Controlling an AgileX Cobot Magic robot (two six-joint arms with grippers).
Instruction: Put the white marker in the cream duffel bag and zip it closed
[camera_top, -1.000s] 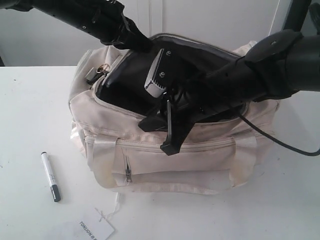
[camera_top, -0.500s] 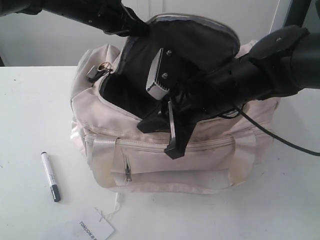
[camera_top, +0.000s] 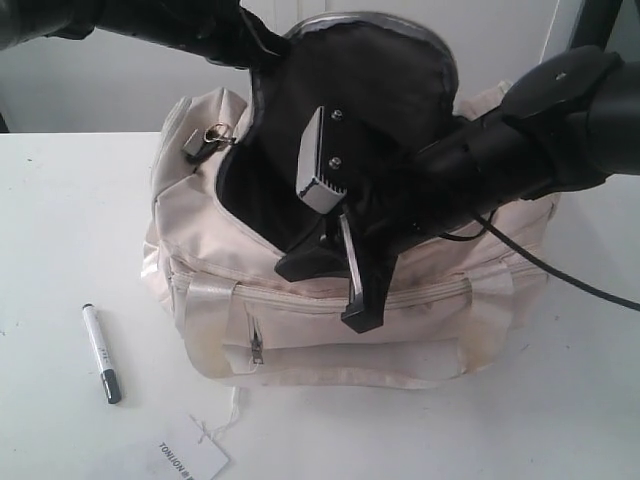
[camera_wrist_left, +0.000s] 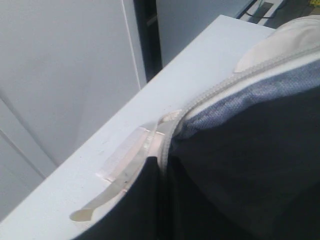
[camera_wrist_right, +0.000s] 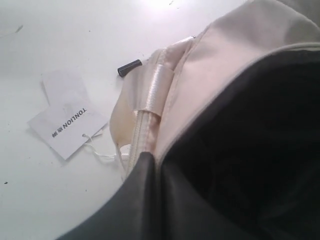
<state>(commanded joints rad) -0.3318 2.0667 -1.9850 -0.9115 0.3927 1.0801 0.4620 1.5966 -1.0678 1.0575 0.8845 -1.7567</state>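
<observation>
The cream duffel bag (camera_top: 330, 335) stands mid-table with its top unzipped and its dark lining showing. My left gripper (camera_top: 262, 45) is shut on the far rim of the opening (camera_wrist_left: 167, 135) and holds that flap high. Pinching the near rim (camera_wrist_right: 150, 145), my right gripper (camera_top: 355, 300) is shut and hangs over the bag's front. The white marker (camera_top: 101, 353) lies flat on the table left of the bag, black cap toward the front, apart from both grippers. Only its dark cap end (camera_wrist_right: 129, 67) shows in the right wrist view.
A white paper tag (camera_top: 190, 460) with printed text lies at the front edge, tied to the bag by a thread, and the tag (camera_wrist_right: 67, 125) also shows in the right wrist view. A black cable (camera_top: 560, 275) trails from the right arm. A pale wall stands behind the table.
The far flap stands higher, so the bag's mouth gapes wider. The right gripper has shifted slightly over the front. The marker has not moved.
</observation>
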